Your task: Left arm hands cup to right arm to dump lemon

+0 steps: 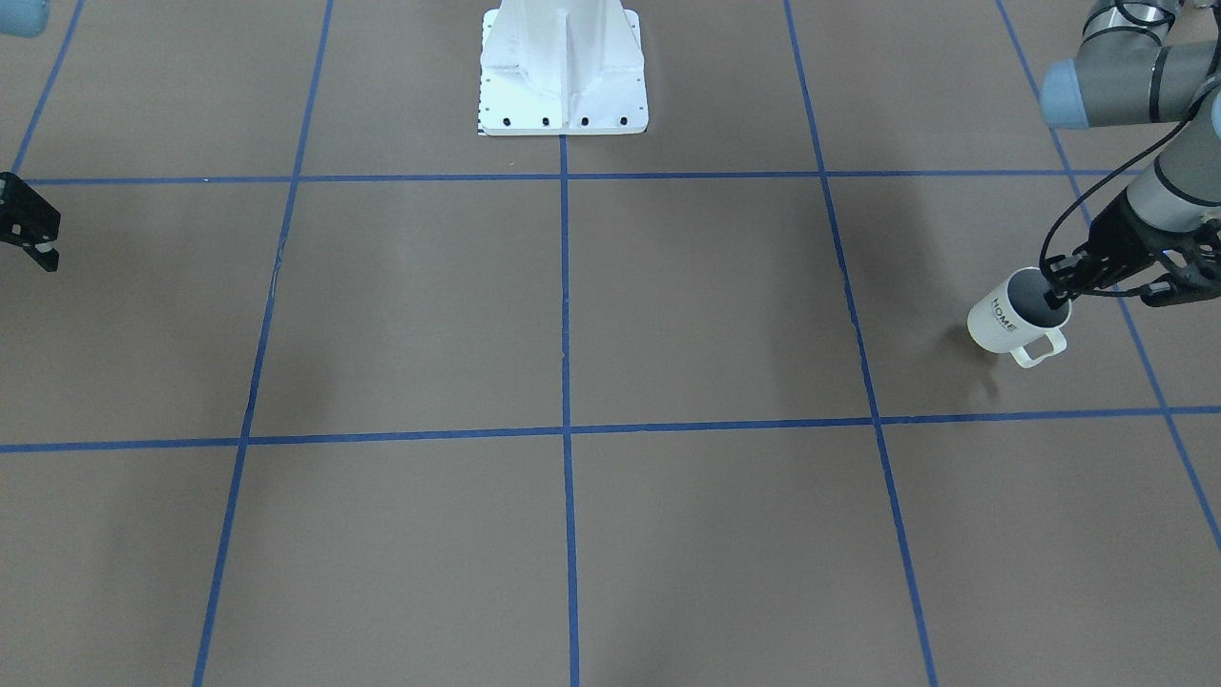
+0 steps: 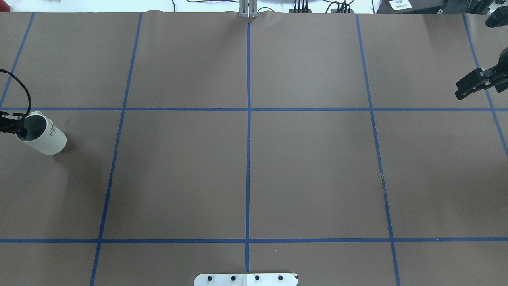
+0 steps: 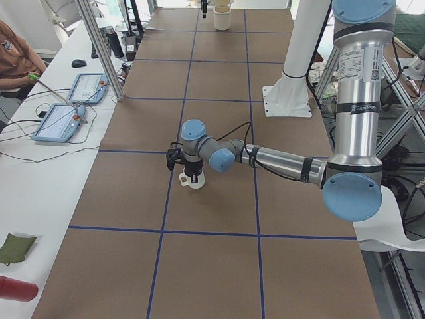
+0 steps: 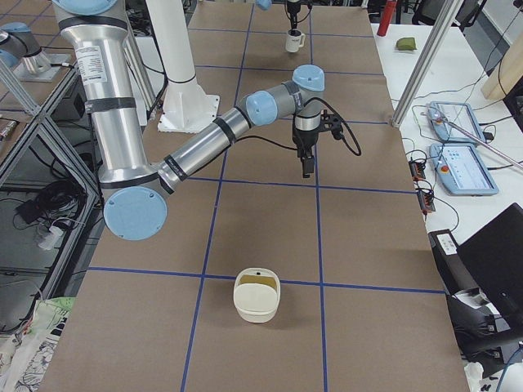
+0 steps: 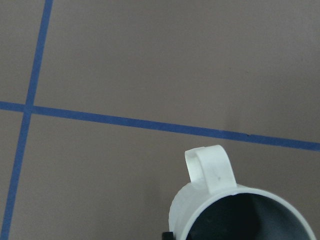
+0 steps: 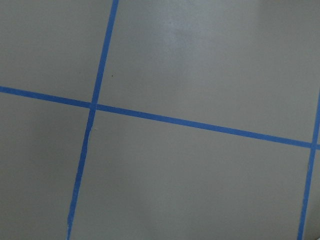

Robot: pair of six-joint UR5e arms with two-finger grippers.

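You see the left gripper pinching the rim of the cup, one finger inside the grey mouth and one outside. The cup hangs tilted close to the tabletop's edge at the robot's left end, its handle turned away from your side and its "HOME" lettering showing. The right gripper hangs over the opposite end of the tabletop, well apart from the cup; you cannot tell whether its fingers are spread or pressed together. A cream bowl sits further out by that end's edge.
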